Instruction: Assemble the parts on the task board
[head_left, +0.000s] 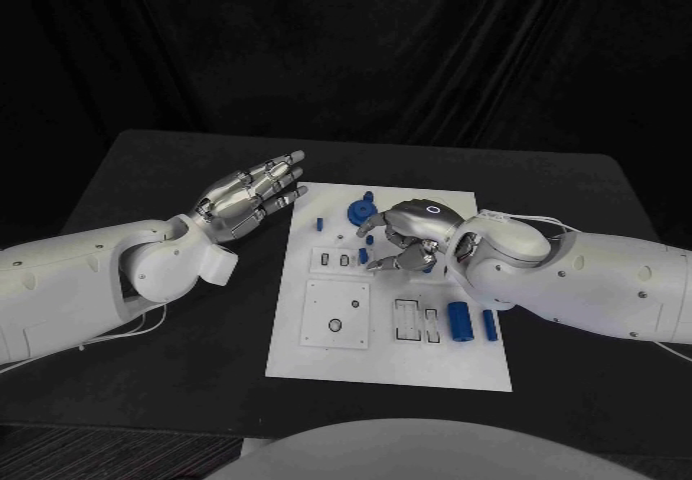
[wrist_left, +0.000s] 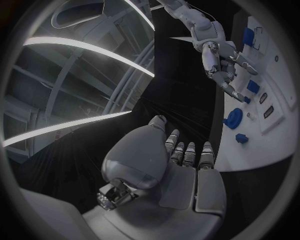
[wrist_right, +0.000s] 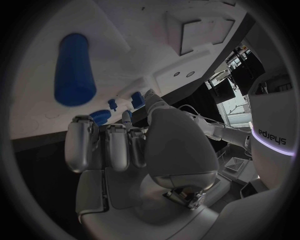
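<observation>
**Right hand curled low over the board's middle, left hand flat and apart**

The task board (head_left: 389, 360) lies in the middle of the black table (head_left: 159, 390), a white plate with raised blocks and slots. Near its far edge sits a round blue part (head_left: 358, 211), with a small blue piece (head_left: 319, 222) just behind it, slightly to the right. At the board's right side, nearer the robot, two blue cylinders (head_left: 459, 321) lie side by side, the thinner one (head_left: 490, 325) at the outer edge. A square white block (head_left: 336, 313) with a small hole stands on the board's left half, and slotted recesses (head_left: 418, 320) lie between it and the cylinders.

The right hand (head_left: 408, 232) hangs over the board's middle, fingers curled downward, their tips close to a small blue part (head_left: 364, 256) by the slots; whether it grips anything I cannot tell, since the fingers hide the spot. Its forearm crosses the board's right edge and covers part of the surface there.

The left hand (head_left: 253, 195) hovers over the table just off the board's far-left corner, fingers straight and close together, holding nothing.
</observation>
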